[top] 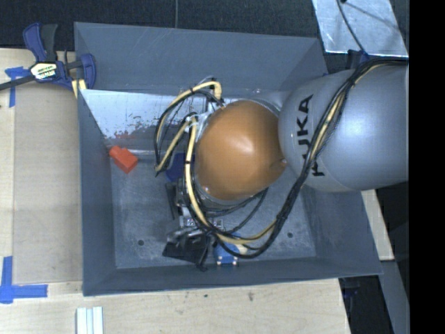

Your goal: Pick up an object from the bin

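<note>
1. Camera view looks down into the grey metal bin [97, 207], with the arm [348, 131] coming in from the right and bending down over the bin's middle.
2. A rounded orange cover [236, 152] on the wrist sits above the centre of the floor, and yellow and black cables [174, 127] loop round it on the left and underneath.
3. The gripper [189, 236] hangs below the cover, low over the front-middle part of the floor, close to the front wall.
4. Whether the gripper is open or closed cannot be told (cover, cables and its own dark body mask that part), and nothing can be seen to be held in it.
5. A dark flat piece [182, 250] lies right at the gripper's tip near the front wall; it cannot be told whether the two touch, or even whether this piece belongs to the gripper.
6. A small blue piece [226, 259] lies just beside the dark one, to its right, against the foot of the front wall and partly under a cable.
7. An orange block [124, 159] lies by itself at the back left of the floor, well apart from the gripper.
8. A blue patch [174, 167] shows at the cover's left edge, behind the cables; what it is cannot be made out.
</note>
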Controlling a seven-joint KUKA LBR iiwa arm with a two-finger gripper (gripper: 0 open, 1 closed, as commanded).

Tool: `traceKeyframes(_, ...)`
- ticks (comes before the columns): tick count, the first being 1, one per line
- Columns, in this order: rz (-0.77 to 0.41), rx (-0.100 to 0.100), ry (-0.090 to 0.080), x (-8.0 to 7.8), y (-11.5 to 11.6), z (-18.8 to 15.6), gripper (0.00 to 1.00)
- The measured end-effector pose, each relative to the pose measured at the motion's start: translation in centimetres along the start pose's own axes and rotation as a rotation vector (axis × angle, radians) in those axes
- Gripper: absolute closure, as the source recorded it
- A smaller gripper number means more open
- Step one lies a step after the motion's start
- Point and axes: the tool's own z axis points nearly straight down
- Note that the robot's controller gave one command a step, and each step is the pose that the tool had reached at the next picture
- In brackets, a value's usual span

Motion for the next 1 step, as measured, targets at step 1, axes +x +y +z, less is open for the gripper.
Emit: traceKeyframes(1, 0.003, 0.004, 0.000, 0.03, 0.06, -4.28, 1.00)
